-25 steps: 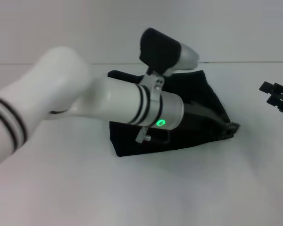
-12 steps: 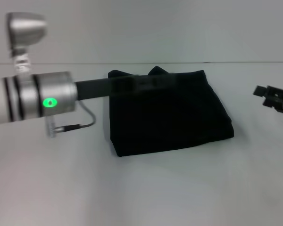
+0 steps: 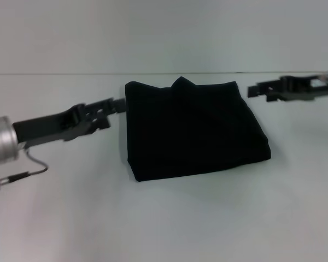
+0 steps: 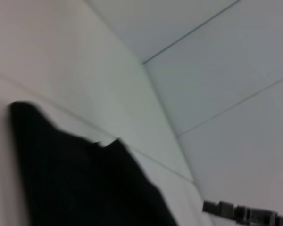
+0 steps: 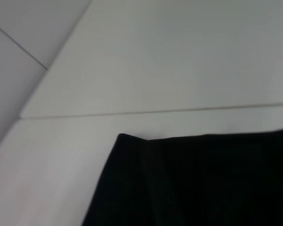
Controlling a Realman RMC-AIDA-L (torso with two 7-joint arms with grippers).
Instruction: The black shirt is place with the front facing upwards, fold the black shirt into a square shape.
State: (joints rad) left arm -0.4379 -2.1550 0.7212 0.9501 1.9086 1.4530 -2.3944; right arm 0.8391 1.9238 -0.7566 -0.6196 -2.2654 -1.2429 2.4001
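Note:
The black shirt (image 3: 194, 128) lies folded into a rough square in the middle of the white table, with no lettering showing. My left gripper (image 3: 116, 105) hovers just off the shirt's far left corner and holds nothing. My right gripper (image 3: 255, 90) hovers just off its far right corner, also clear of the cloth. The left wrist view shows the shirt (image 4: 85, 183) and, farther off, the right gripper (image 4: 240, 213). The right wrist view shows one corner of the shirt (image 5: 203, 183).
The white table (image 3: 164, 218) extends on all sides of the shirt. A seam in it runs just behind the shirt. A cable (image 3: 22, 172) hangs from my left wrist at the left.
My left arm has pulled back from over the shirt to its left, leaving the shirt lying flat. My right gripper has moved in from the right edge toward the shirt's far right corner.

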